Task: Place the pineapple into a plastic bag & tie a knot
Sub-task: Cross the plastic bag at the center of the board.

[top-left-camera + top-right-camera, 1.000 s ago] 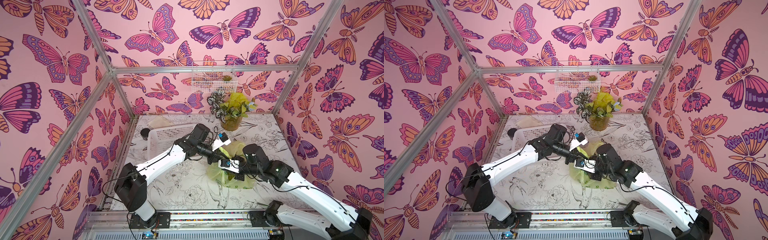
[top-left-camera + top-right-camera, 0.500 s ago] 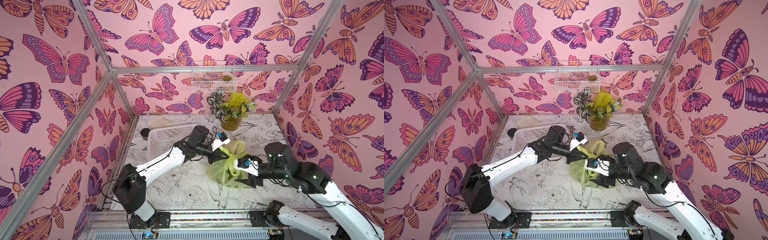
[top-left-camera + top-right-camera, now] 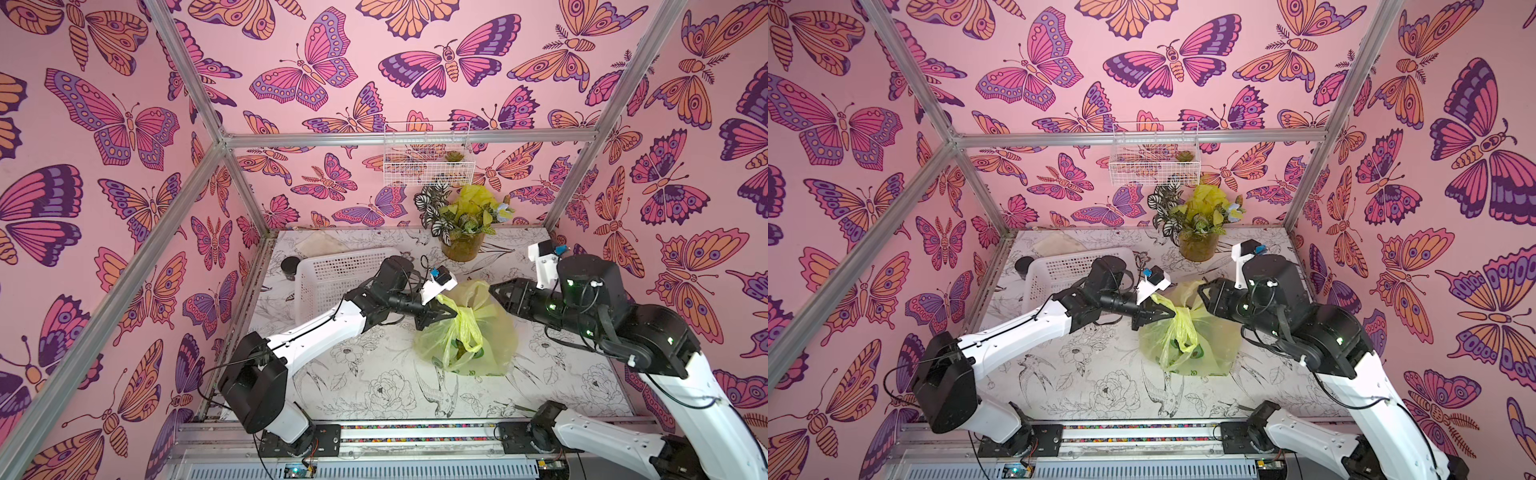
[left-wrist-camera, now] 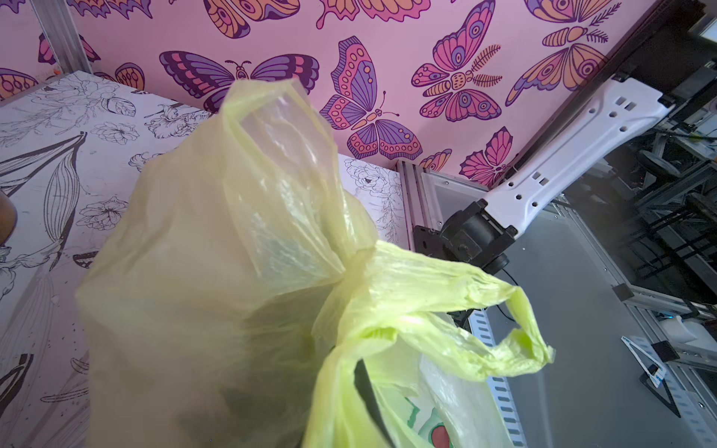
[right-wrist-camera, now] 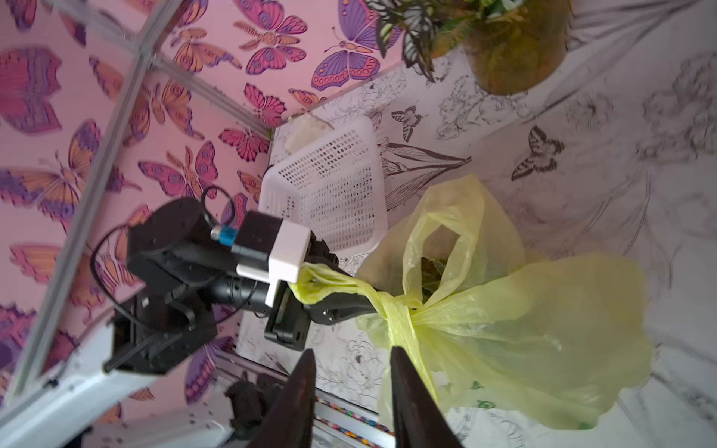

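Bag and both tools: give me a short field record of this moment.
bag: yellow-green, sitting on the table
knot: handles bunched and tied, one loop hanging loose
left tool: shut on a handle end of the bag beside the knot
right tool: open, gripping nothing
behind: white basket, potted plant
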Tool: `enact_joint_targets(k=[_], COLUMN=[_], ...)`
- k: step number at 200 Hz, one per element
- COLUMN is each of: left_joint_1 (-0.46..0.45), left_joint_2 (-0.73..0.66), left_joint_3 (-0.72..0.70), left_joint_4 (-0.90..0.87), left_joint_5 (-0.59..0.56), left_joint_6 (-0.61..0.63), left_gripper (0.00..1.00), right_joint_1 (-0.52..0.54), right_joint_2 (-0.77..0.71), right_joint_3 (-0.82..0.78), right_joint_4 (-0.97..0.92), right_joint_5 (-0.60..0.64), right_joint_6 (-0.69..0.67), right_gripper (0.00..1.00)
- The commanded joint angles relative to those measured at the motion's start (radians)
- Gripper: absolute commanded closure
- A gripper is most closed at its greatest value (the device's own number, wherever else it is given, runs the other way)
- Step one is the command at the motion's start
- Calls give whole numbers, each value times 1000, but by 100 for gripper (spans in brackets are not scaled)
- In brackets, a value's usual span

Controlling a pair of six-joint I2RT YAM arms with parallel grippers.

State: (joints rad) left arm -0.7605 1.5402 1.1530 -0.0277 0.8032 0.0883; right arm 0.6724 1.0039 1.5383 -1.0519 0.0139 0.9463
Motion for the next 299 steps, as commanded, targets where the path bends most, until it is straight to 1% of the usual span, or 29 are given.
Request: enact_joint_targets(k=[1, 16, 35, 50, 62, 91, 109, 131, 142, 161, 173, 215, 249, 281, 299], left_joint_1=[-7, -9, -16, -22, -26, -36, -39, -40, -40, -42, -42, -46, -57, -74, -85], left_joint_2=[-20, -22, -26, -25, -24, -26, -26, -28, -26, -23, -20, -23, -26, -26, -28], left_joint_3=[-21, -26, -33, -35, -33, -34, -37, -39, -38, -33, -29, -26, -33, -37, -44], left_joint_4=[24, 28, 28, 29, 31, 40, 45, 46, 46, 48, 48, 60, 87, 114, 143], left_joint_5=[-4, -6, -10, -13, -15, -22, -22, -21, -21, -21, -21, -30, -51, -91, -123], left_joint_6=[7, 16, 33, 42, 47, 51, 53, 57, 60, 64, 64, 64, 53, 36, 22], left_gripper=[100, 100, 100, 100, 100, 100, 100, 100, 100, 100, 100, 100, 100, 100, 100], right_joint_1=[-32, -33, -34, -34, -34, -34, -34, -34, -34, -34, -34, -33, -28, 0, 30], right_joint_2=[45, 40, 28, 21, 15, -42, -72, -87, -92, -105, -114, -136, -143, -148, -163], right_joint_3=[-21, -107, -194, -232, -258, -377, -417, -437, -448, -458, -472, -543, -595, -641, -666], right_joint_4=[-49, 98, 264, 320, 327, 364, 374, 368, 374, 352, 337, 398, 457, 486, 492], right_joint_5=[-126, -224, -270, -262, -250, -192, -147, -120, -120, -107, -96, -106, -112, -108, -72], right_joint_6=[353, 476, 632, 719, 763, 877, 896, 894, 897, 895, 897, 962, 1044, 1131, 1186], right_gripper=[62, 56, 54, 52, 47, 45, 44, 44, 45, 52, 52, 50, 48, 46, 44])
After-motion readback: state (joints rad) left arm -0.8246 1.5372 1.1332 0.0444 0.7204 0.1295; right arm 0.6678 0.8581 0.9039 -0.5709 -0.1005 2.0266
